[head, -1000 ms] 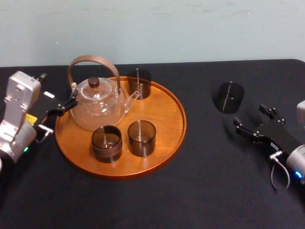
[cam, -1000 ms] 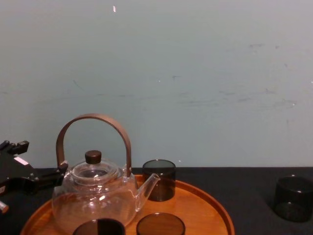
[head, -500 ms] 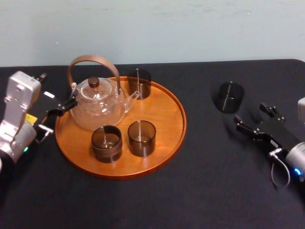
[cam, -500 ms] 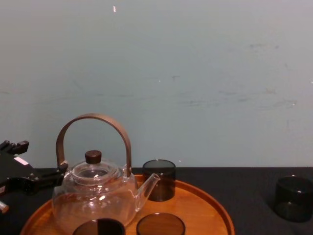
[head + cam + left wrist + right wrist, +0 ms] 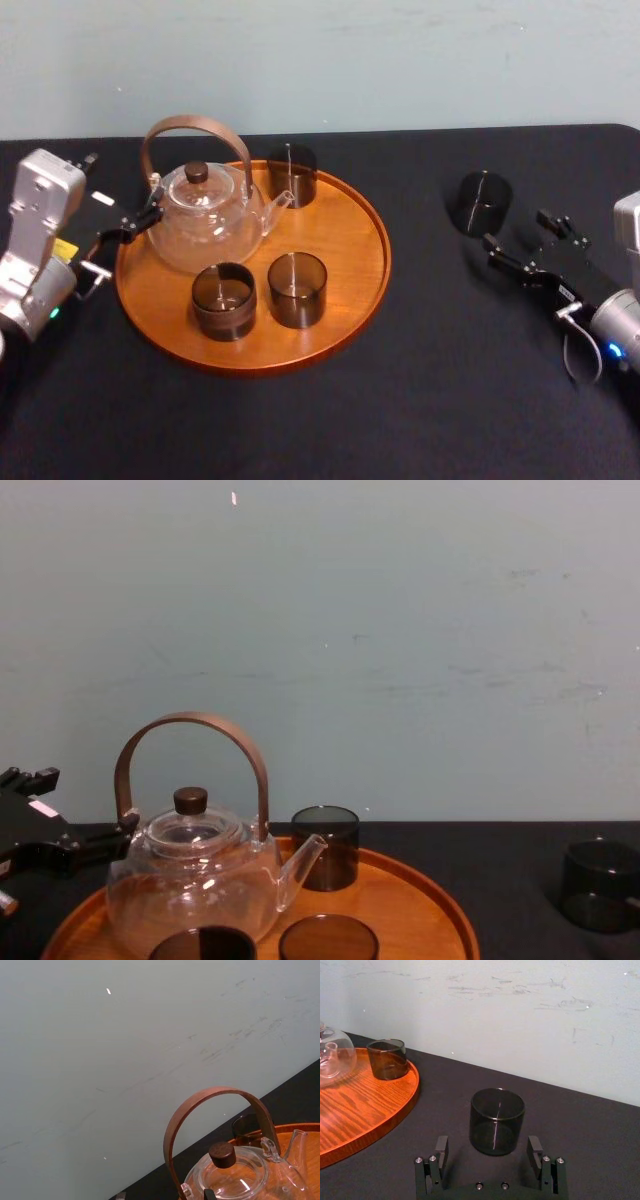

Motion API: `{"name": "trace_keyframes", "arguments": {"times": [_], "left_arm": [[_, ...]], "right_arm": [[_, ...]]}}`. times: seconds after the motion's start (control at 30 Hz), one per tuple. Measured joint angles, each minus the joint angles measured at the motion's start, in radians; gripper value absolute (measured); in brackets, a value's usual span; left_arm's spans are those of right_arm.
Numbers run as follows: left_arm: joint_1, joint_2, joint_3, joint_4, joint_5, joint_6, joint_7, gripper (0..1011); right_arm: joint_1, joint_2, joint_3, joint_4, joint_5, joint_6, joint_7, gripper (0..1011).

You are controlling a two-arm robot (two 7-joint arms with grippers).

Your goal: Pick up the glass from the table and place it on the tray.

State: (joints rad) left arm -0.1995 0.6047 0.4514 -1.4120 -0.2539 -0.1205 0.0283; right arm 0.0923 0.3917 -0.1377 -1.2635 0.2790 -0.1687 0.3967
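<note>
Dark smoked cylindrical glass tumbler [image 5: 484, 203] stands upright on the flat black matte table [image 5: 420, 400], at 3 o'clock of the large round orange-brown wooden tray [image 5: 352, 262] and well apart from it. Right gripper [image 5: 515, 229] sits at the tumbler's 5 o'clock, jaws spread wide, tips just short of its wall, no contact. Probably light, rigid, slick and breakable, so grip mid-wall across the diameter, squeeze moderately and keep it upright. Left gripper [image 5: 140, 222] is parked at the tray's 9 o'clock by the clear glass teapot [image 5: 205, 225]; it is open and empty.
</note>
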Motion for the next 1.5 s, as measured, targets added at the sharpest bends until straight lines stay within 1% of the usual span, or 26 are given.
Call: {"name": "trace_keyframes", "arguments": {"times": [0.3,0.6,0.7,0.87,1.5], "left_arm": [[0.0,0.0,0.0,0.0,0.0,0.0,0.0,1009],[0.0,0.0,0.0,0.0,0.0,0.0,0.0,1009],[0.0,0.0,0.0,0.0,0.0,0.0,0.0,1009],[0.0,0.0,0.0,0.0,0.0,0.0,0.0,1010],[0.0,0.0,0.0,0.0,0.0,0.0,0.0,1010]], "right_arm": [[0.051,-0.011,-0.012,0.05,-0.015,0.005,0.0,1002],[0.125,-0.027,-0.03,0.125,-0.03,0.012,0.003,1002],[0.156,-0.035,-0.038,0.16,-0.038,0.013,0.003,1002],[0.182,-0.044,-0.044,0.195,-0.044,0.012,0.004,1002],[0.285,-0.076,-0.055,0.342,-0.026,-0.006,0.053,1002]]}}
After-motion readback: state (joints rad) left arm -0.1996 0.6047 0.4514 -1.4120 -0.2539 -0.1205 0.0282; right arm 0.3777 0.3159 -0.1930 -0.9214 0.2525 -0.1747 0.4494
